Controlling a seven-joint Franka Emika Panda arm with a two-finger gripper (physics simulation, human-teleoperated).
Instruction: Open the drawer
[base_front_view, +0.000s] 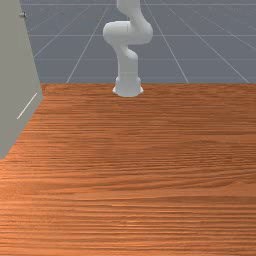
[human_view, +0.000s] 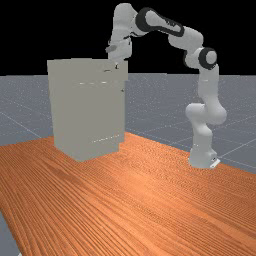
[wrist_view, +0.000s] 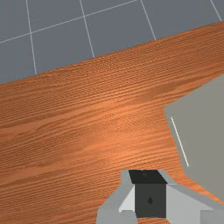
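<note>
Tall grey-green cabinet (human_view: 87, 110) stands upright on the wood-grained worktop (human_view: 145, 200), in the far view left of the arm (human_view: 202, 95). The drawer (human_view: 125, 74) is probably the cabinet's upper section, on the side toward the arm's base, where the outline juts slightly past the part below; hard to read at this angle. A small dark knob (human_view: 122, 90) sits just under that section. Arm rises from its base (human_view: 202, 157), arches over the worktop and comes down at the cabinet's upper corner. Hand (human_view: 118, 62) points downward there, overlapping the corner in the far view; cannot tell if they touch. How far open the hand is, and whether it has hold of anything, cannot be told. Front view: cabinet at the left edge, partly cut off, 1 small metal fitting (base_front_view: 22, 15) high on it, 1 thin pale line (base_front_view: 27, 106) low on its face. Arm's base at the far edge of the worktop, well apart from the cabinet. Wrist view: cabinet beside the hand, gridded floor (wrist_view: 57, 30) past the worktop's edge.
</note>
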